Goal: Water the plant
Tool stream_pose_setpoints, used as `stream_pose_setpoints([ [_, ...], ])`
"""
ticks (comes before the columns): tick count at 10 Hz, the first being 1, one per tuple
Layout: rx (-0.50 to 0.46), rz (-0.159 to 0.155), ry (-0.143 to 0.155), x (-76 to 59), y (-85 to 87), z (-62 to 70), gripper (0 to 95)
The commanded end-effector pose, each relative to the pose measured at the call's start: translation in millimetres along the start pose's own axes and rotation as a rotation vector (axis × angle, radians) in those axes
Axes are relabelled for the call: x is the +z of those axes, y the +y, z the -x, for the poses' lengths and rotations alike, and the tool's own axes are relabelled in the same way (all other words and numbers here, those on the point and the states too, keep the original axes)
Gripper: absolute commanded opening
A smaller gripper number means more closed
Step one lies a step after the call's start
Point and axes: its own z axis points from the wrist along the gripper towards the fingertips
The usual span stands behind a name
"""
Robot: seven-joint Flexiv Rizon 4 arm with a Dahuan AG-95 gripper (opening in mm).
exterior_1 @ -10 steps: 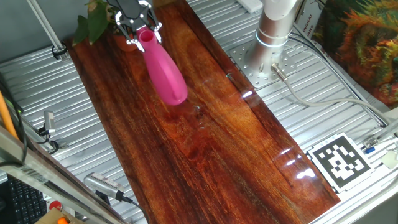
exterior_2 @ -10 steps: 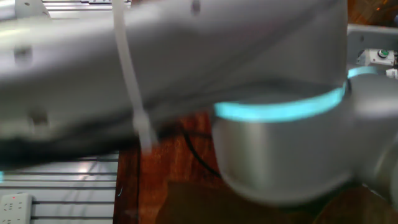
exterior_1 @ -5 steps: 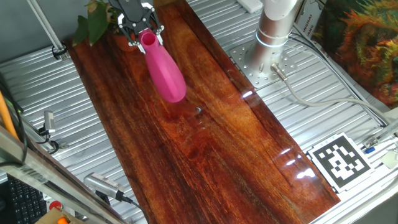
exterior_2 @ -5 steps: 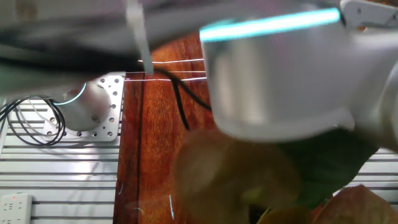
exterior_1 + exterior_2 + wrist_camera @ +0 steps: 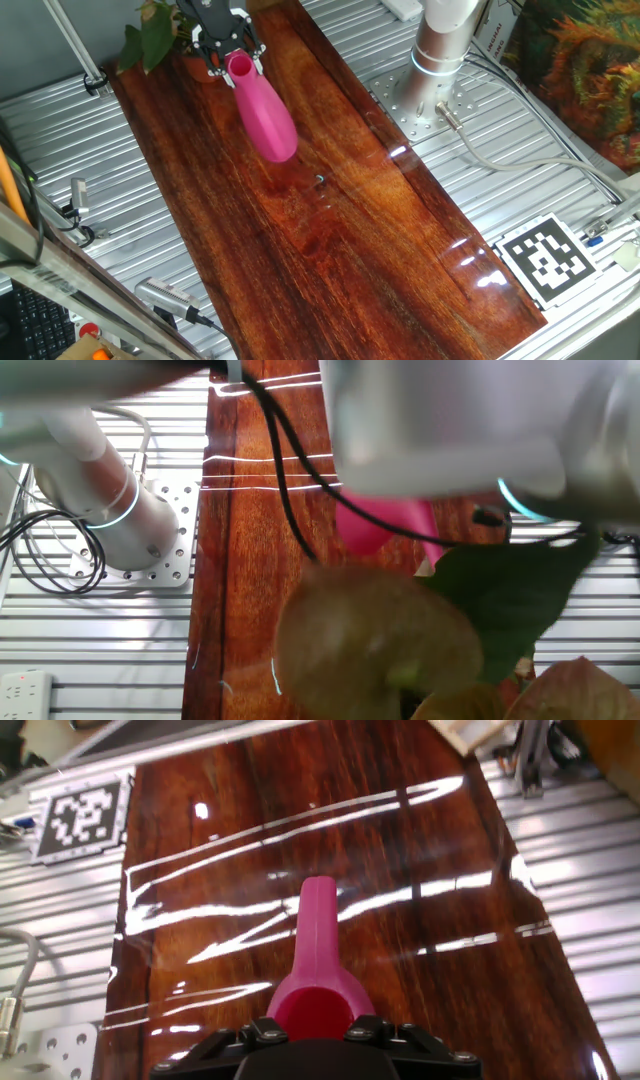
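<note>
The end effector (image 5: 226, 45) is clamped on the top of the pink watering can (image 5: 262, 115), at the far corner of the dark wooden bench (image 5: 340, 220). In the hand view the can's spout (image 5: 317, 925) points out over bare, glossy wood. The plant (image 5: 150, 32) sits just beside the end effector at the bench edge, its dark leaves (image 5: 510, 600) close to the can's pink body in the other fixed view. The arm's base (image 5: 440, 50) stands off the right edge, well apart, and a printed marker (image 5: 548, 260) lies near the close corner.

two opposed overheads, one wrist close-up
</note>
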Motion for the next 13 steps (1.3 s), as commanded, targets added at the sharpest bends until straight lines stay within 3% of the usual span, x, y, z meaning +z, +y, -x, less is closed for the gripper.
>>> stream_pose_setpoints([
  [1,0.021,-0.007,0.054,1.7,-2.1,-1.5,0.0],
  [6,0.159,-0.061,0.198,21.9,-3.5,-10.8,0.0],
  [7,0.187,-0.066,0.216,25.9,-2.8,-12.2,0.0],
  [10,0.205,-0.076,0.258,33.2,-3.6,-14.3,0.0],
  [13,0.173,-0.091,0.256,41.5,-5.2,-17.3,0.0],
])
